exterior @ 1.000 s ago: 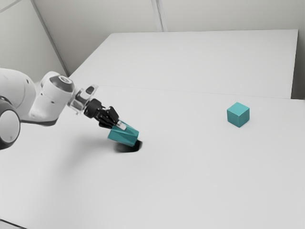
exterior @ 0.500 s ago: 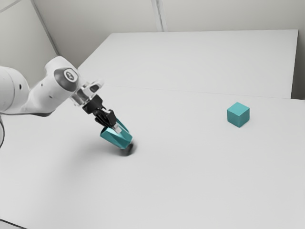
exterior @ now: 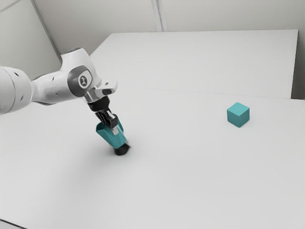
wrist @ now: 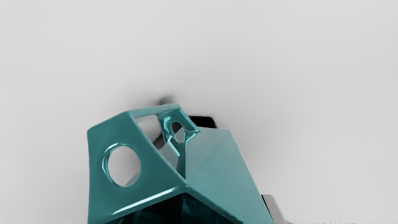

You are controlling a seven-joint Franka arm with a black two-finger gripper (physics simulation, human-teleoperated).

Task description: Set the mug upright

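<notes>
My gripper [exterior: 112, 126] reaches down from the upper left in the exterior view, shut on the teal mug [exterior: 112, 135] near its rim. The mug leans, its opening toward the exterior view's upper left and its base lower, close over a dark shadow on the table. In the wrist view the faceted mug [wrist: 217, 158] shows its handle with a round hole, and part of its dark inside. One fingertip of my gripper [wrist: 273, 208] lies along the mug's side there; the other is hidden.
A teal cube [exterior: 238, 115] rests on the white table [exterior: 190, 181], well off toward the exterior view's right. A second white surface [exterior: 200, 62] lies behind, toward the wall.
My hand has swung to a steeper, more downward angle, carrying the mug slightly toward the exterior view's left. The mug has turned from lying nearly sideways to a more upright lean. The cube has stayed put.
</notes>
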